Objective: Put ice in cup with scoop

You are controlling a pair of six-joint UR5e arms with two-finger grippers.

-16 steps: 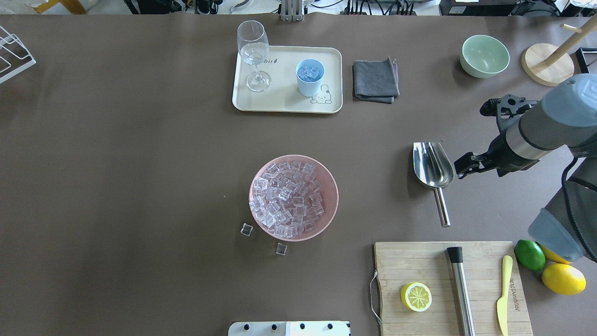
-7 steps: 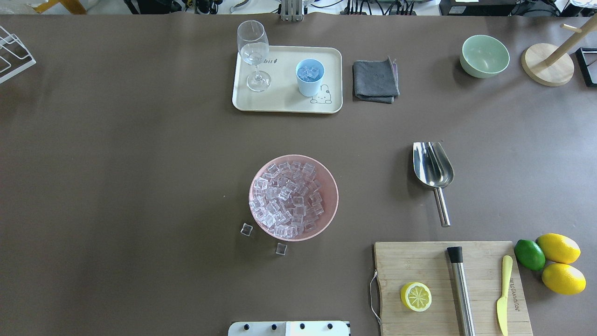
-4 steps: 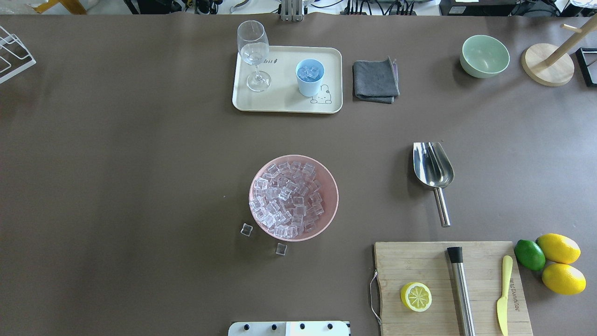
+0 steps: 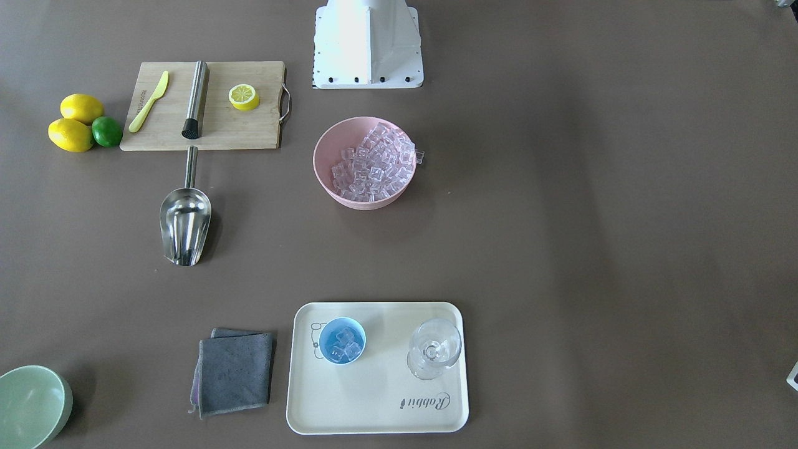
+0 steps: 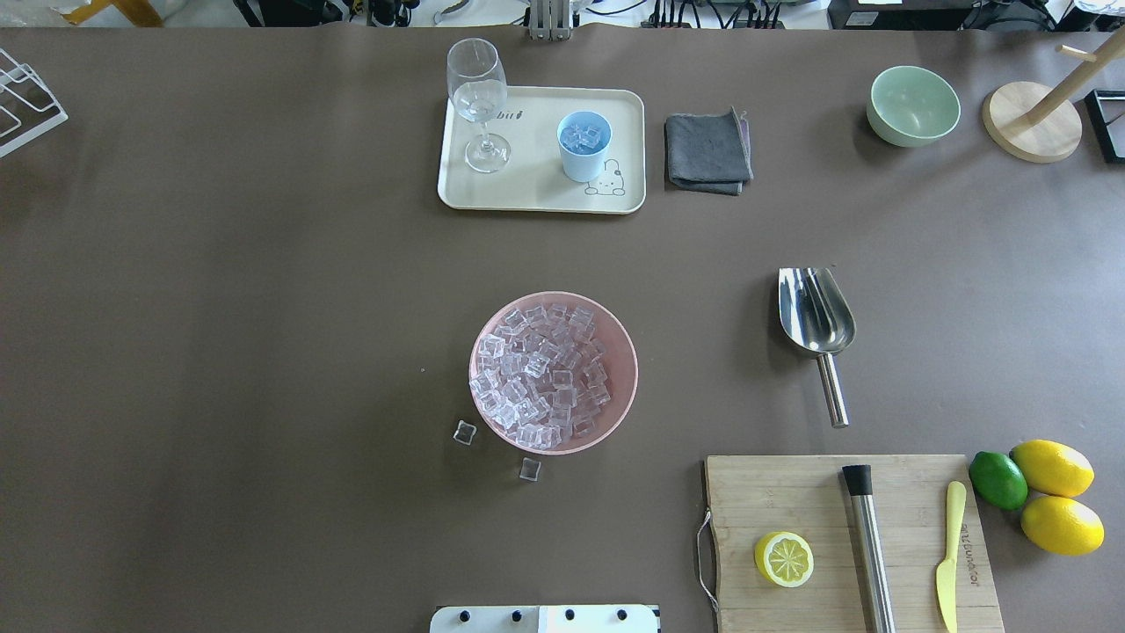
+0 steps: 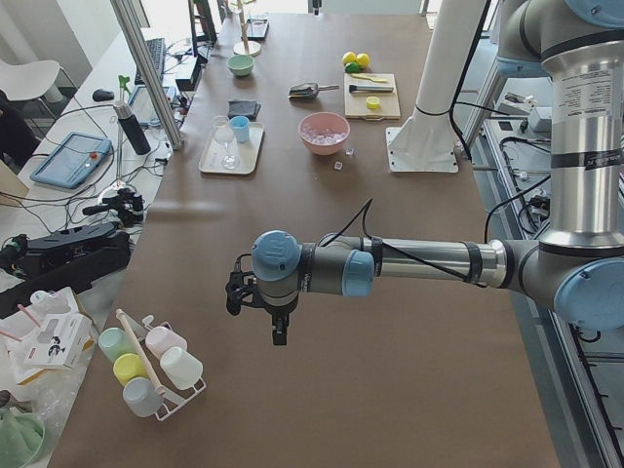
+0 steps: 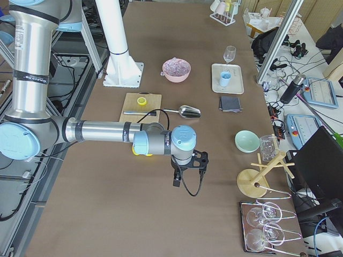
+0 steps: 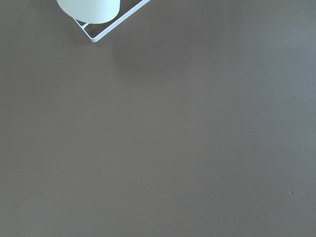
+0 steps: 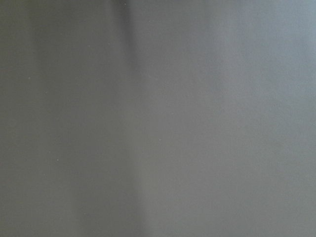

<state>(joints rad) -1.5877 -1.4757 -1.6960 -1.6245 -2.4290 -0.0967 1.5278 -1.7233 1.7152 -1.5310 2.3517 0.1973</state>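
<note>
The ice (image 5: 540, 378) fills a pink bowl (image 5: 626, 352) at mid-table, also in the front view (image 4: 373, 163). Two loose cubes (image 5: 464, 432) lie on the table beside the bowl. The light-blue cup (image 5: 584, 145) stands on a cream tray (image 5: 536, 189) and holds a few cubes; it also shows in the front view (image 4: 341, 340). The steel scoop (image 5: 817, 321) lies empty on the table, handle toward the robot. My left gripper (image 6: 280, 336) and right gripper (image 7: 176, 181) hang over bare table at opposite ends, far from these. I cannot tell if they are open or shut.
A stemmed glass (image 5: 479, 97) stands on the tray. A grey cloth (image 5: 707, 151) and a green bowl (image 5: 912, 105) lie to its right. A cutting board (image 5: 791, 501) holds a lemon half, steel cylinder and knife. A cup rack (image 6: 146, 370) sits near the left gripper.
The right arm, beside the scoop 2.2 s ago, has drawn back out of the overhead view. The scoop, bowl and cup have not moved.
</note>
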